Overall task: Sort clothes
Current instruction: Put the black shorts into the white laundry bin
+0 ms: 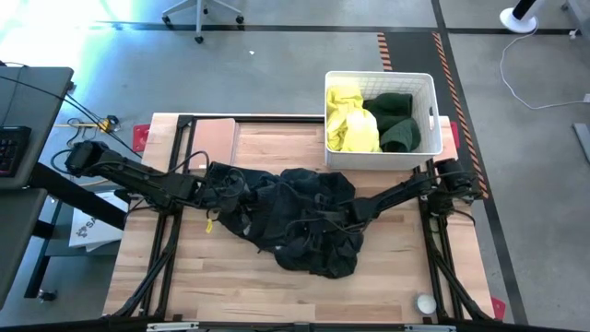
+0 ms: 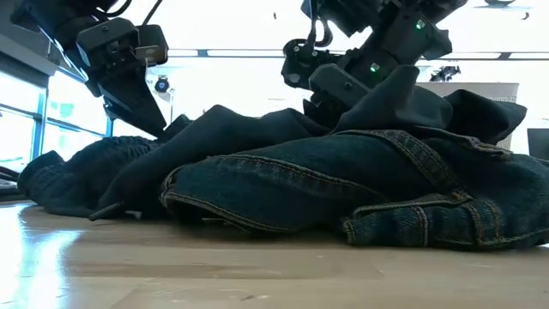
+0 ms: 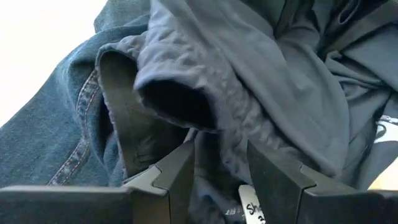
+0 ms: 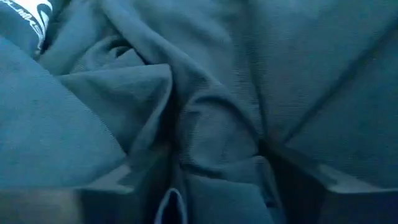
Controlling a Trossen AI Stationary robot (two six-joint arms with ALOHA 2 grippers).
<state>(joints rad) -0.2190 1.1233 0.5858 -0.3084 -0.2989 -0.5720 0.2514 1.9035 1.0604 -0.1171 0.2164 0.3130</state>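
Denim jeans (image 2: 360, 193) lie closest to us, part of the dark clothes pile (image 1: 295, 219) mid-table. Our left gripper (image 3: 219, 171) is part open over a grey fold (a white tag beside it). Our right gripper (image 1: 343, 218), buried in the pile, grips nothing; whether it is closing we cannot tell. Yellow garment (image 1: 350, 120) and green garment (image 1: 395, 118) fill the white basket (image 1: 380, 80).

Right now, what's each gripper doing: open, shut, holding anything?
Left gripper: part open over dark fabric of the clothes pile, holding nothing.
Right gripper: buried in the pile; open, holding nothing; whether it is closing cannot be told.
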